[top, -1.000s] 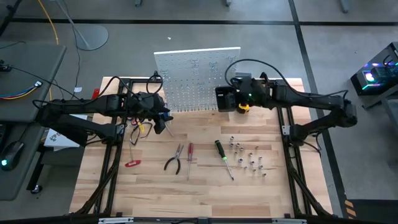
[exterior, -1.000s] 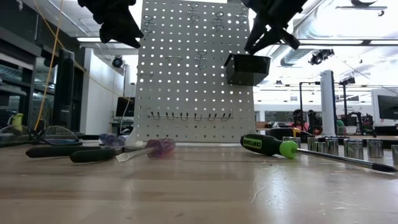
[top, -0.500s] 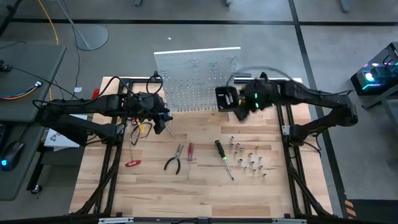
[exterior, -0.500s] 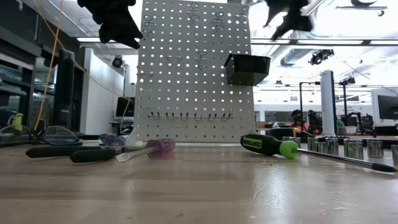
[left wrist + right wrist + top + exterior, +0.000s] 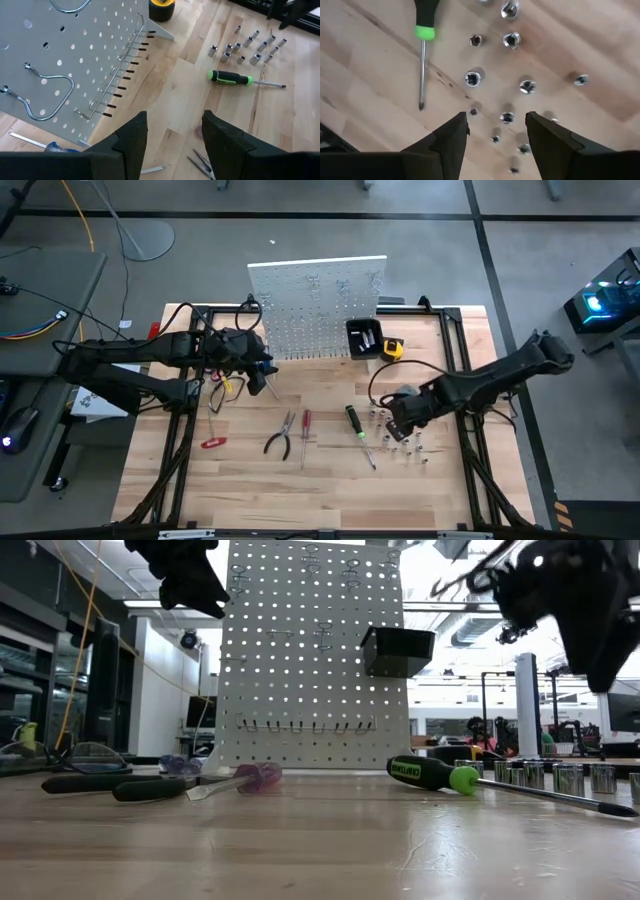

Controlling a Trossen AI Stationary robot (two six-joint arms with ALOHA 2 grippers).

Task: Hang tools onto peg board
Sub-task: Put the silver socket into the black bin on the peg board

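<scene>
Right gripper: the right gripper point(image 5: 398, 420) is hovering with its fingers apart and nothing between them, directly over the cluster of small metal sockets point(image 5: 506, 75).
Left gripper: the left gripper point(image 5: 262, 372) is waiting with fingers apart and empty, just in front of the peg board point(image 5: 318, 305).
Tools: the green-black screwdriver point(image 5: 357, 430) is lying just beside the right gripper, toward the table's middle; the pliers point(image 5: 283, 434) and the red-handled screwdriver point(image 5: 306, 430) are lying farther that way, nearer the left gripper, and the red T-handled tool is sitting beyond them.
Peg board: it is standing upright behind both grippers, with its black bin point(image 5: 363, 338) on the side nearer the right arm and wire hooks point(image 5: 47, 95) showing close to the left gripper.
Step in hand: judging by the pose, the right arm is lining up a pick; it probably needs to shift sideways onto the screwdriver's handle, straddling it crosswise and avoiding the sockets.
Surface: a pale wooden tabletop point(image 5: 330, 480) is carrying everything; a yellow tape measure point(image 5: 392, 349) is sitting beside the bin.
Room: grey floor and cables are surrounding the table, with workshop benches lying beyond the board.
</scene>
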